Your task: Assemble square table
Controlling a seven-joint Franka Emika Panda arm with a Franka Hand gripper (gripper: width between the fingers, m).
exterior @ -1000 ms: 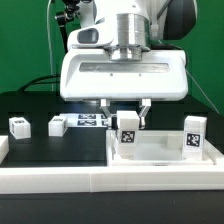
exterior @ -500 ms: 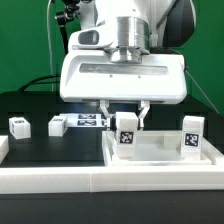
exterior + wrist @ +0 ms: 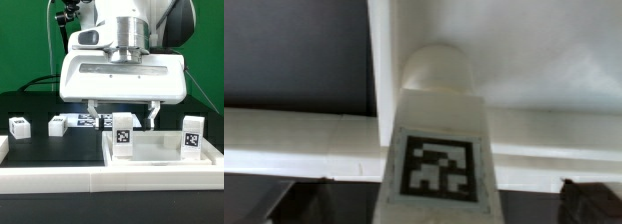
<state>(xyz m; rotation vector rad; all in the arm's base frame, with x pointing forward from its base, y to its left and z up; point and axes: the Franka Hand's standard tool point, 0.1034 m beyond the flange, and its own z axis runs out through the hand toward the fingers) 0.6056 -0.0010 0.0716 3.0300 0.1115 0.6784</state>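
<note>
The white square slab [image 3: 160, 152] lies at the exterior view's right. Two white tagged legs stand upright on it: one [image 3: 122, 134] at its near left corner, one [image 3: 192, 136] at its right. My gripper [image 3: 122, 112] hangs over the left leg, open, with a finger on each side and clear gaps to it. In the wrist view that leg [image 3: 438, 150] fills the middle with its tag facing the camera, and the dark fingertips [image 3: 587, 202] stand well apart from it. Two more small leg blocks [image 3: 19, 126] [image 3: 56, 126] sit on the black table at the left.
The marker board [image 3: 88, 121] lies flat behind the gripper. A long white rail [image 3: 100, 180] runs along the front edge. Green backdrop and cables are behind the arm.
The fingers have spread apart from the left leg, which they were closed on before. The leg stays upright on the slab. The arm has hardly moved.
</note>
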